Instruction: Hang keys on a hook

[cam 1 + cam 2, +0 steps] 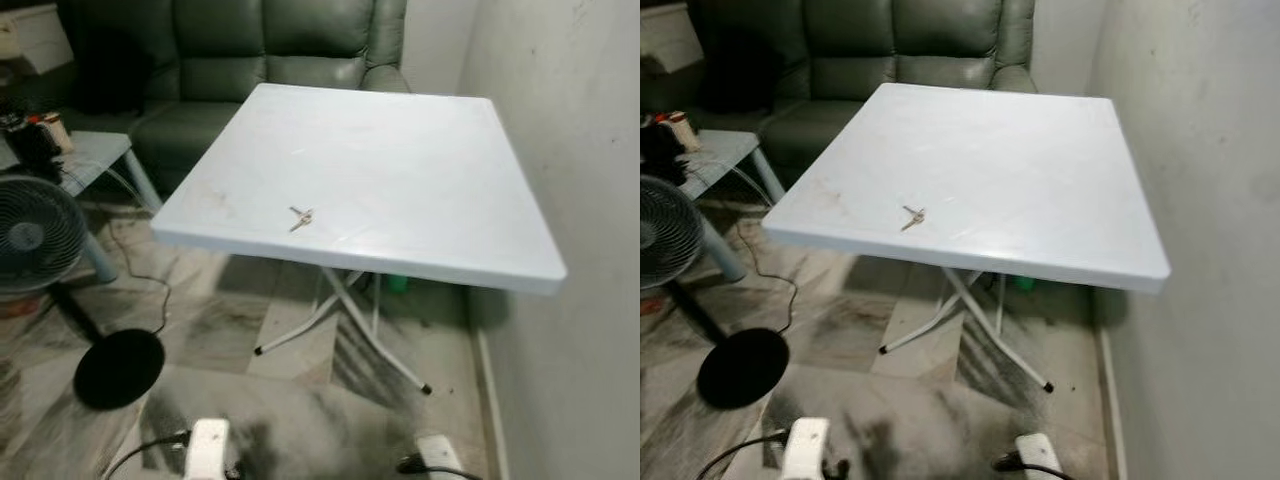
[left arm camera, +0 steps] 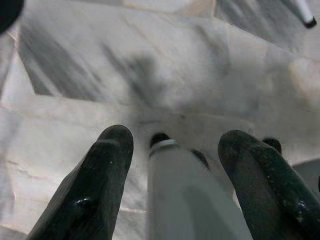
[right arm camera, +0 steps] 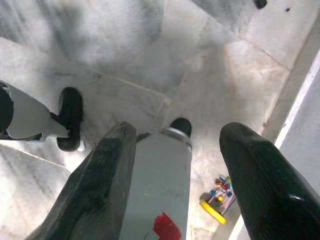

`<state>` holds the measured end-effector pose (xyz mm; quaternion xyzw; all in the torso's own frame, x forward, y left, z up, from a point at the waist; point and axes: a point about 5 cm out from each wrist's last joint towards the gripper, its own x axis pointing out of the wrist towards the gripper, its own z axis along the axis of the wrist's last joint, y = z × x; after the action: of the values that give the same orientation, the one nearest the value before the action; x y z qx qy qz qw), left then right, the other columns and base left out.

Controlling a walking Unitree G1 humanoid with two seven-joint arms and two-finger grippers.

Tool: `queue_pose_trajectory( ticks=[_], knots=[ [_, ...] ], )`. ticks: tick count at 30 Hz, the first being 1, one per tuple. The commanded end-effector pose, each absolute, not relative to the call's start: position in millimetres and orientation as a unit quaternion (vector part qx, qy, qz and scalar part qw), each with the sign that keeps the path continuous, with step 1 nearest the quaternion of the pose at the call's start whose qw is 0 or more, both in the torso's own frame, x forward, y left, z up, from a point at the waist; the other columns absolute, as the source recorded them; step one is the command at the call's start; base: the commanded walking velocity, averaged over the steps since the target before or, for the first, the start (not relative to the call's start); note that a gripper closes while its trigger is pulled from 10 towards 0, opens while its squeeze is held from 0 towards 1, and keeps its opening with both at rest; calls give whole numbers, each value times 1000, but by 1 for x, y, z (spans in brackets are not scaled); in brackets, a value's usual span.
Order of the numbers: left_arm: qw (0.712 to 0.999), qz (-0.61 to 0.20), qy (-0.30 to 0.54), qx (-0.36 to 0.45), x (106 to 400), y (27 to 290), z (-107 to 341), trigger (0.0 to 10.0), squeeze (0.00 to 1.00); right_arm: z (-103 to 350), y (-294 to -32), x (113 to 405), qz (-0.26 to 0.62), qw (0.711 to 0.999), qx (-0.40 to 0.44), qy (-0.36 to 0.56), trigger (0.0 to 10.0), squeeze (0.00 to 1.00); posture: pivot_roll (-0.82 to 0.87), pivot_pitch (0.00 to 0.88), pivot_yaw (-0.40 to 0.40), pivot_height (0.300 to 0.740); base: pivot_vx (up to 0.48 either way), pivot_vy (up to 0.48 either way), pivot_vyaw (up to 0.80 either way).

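The keys (image 1: 301,217) lie flat on the white folding table (image 1: 420,170), near its front edge and left of centre, untouched. Behind the table stands a dark green sofa (image 1: 250,50); a fan (image 1: 35,235) stands on the marble floor (image 1: 290,400) to my left, and a wall (image 1: 570,150) runs along my right. My left gripper (image 2: 172,150) and right gripper (image 3: 175,145) hang low over the floor, each with fingers spread apart, holding nothing.
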<state>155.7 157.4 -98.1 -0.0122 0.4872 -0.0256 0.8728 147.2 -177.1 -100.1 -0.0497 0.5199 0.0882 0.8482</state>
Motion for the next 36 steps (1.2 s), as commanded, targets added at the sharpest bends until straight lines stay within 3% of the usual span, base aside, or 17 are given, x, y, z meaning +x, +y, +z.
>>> queue_pose_trajectory(
  ticks=[1,36],
  knots=[
    [874,-18,486,-6,158,167,-97,10000,0,-99,-168,153,99,852,-43,512,10000,0,-116,0,4,740,0,439,0],
    [872,-22,489,-4,154,165,-98,10000,0,-100,-169,149,97,851,-42,515,10000,0,-120,0,5,740,0,437,0]
  ],
)
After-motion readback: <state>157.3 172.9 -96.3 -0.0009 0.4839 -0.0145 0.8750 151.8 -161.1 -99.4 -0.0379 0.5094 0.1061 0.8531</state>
